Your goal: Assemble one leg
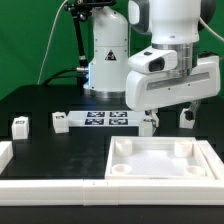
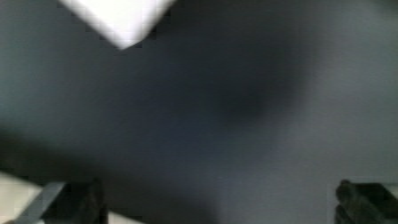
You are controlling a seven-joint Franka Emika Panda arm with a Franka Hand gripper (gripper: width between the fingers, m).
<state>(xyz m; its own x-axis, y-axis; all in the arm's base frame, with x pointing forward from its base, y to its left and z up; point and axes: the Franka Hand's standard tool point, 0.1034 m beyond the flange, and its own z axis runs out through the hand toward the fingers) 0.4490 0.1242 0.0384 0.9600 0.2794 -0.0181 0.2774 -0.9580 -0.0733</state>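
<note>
A black table (image 1: 60, 100) filled the exterior view, with a green backdrop (image 1: 30, 40) behind its far edge and the arm's white base (image 1: 105, 60) standing at the middle of that far edge. The gripper (image 1: 167, 122) hung low over the table toward the edge at the exterior view's right, just behind the tabletop. Its 2 fingers pointed down and stood well apart, and a white leg could be seen between them, by the finger at the exterior view's right. How close the tips came to the surface could not be told.

The white tray-like tabletop (image 1: 160, 172) lay in the near corner at the exterior view's right. The marker board (image 1: 105, 120) lay flat at mid-table. The first leg (image 1: 60, 121) stood just beside the marker board's end, on the side of the exterior view's left. The second leg (image 1: 20, 125) stood closer to that same table edge and apart from the first. Both of these legs were well apart from the gripper. A white raised rim (image 1: 50, 187) ran along the near edge and turned up the near corner at the exterior view's left.

The wrist view was heavily blurred. It showed mostly the dark table surface (image 2: 214, 110), with a bright white wedge (image 2: 125, 20) cutting into it. What the wedge was could not be told. The gripper (image 2: 217, 205) showed only its 2 dark fingertips (image 2: 71, 202), spread wide, with bare table between them and no leg in view.
</note>
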